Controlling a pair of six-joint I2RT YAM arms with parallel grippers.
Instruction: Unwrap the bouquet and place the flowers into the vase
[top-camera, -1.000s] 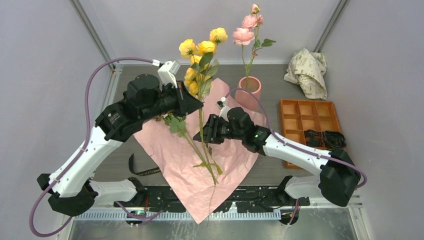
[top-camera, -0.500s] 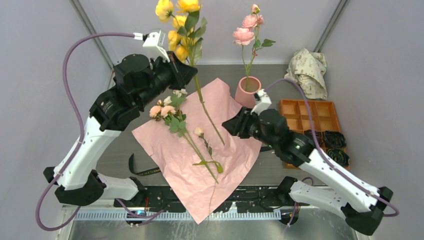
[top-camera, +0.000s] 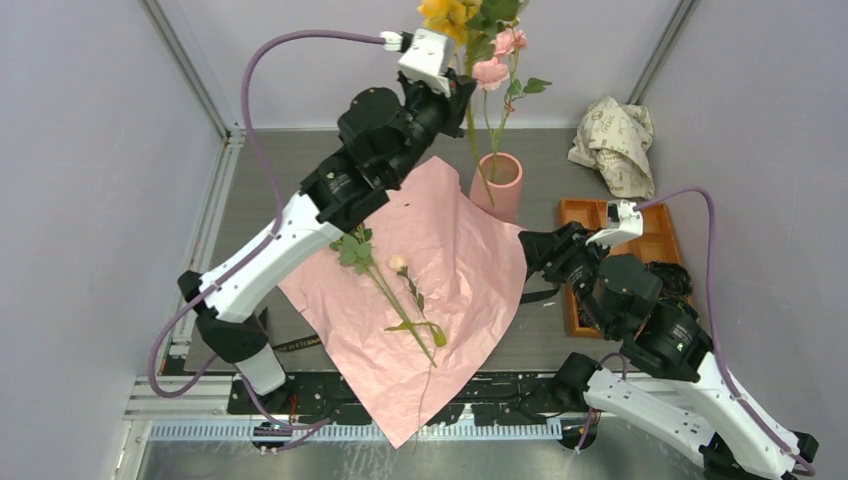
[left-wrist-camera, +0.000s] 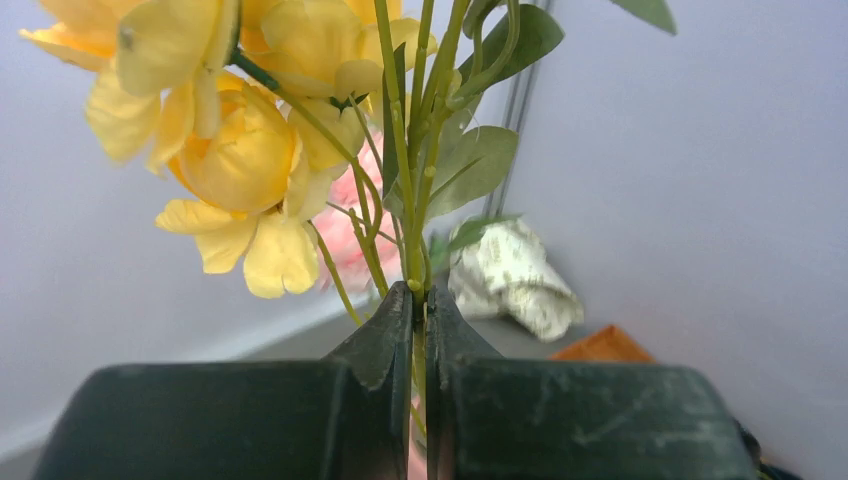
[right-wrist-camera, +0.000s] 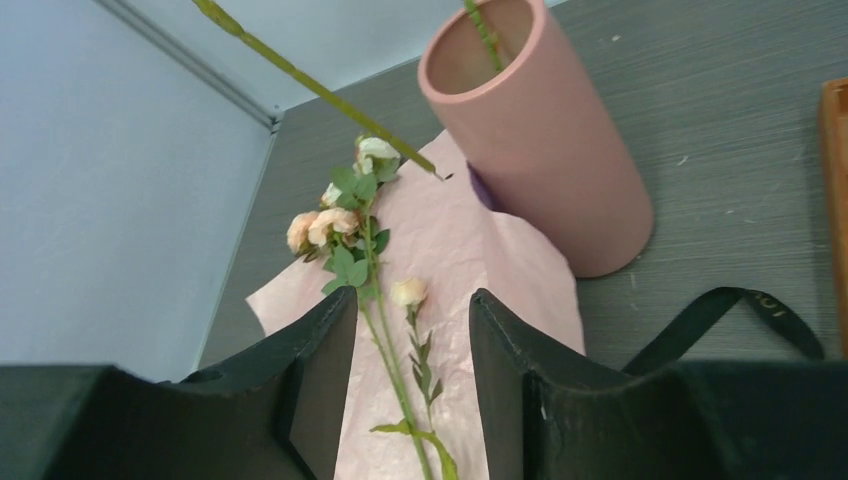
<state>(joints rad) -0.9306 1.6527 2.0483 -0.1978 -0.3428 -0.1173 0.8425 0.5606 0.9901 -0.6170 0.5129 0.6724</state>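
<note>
Several yellow flowers (left-wrist-camera: 240, 150) sit clamped in the left end effector (left-wrist-camera: 420, 300); right end effector (right-wrist-camera: 412, 300) (empty) parted.

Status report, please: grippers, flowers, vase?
Left gripper shut on yellow flowers, stem tip outside vase. Right gripper open, empty. Pink flower in vase, room left.

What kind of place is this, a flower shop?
Probably a robot lab's test booth, not a shop: a left arm and a right arm bolted to a table, plain grey walls close around it, and just one vase.
</note>
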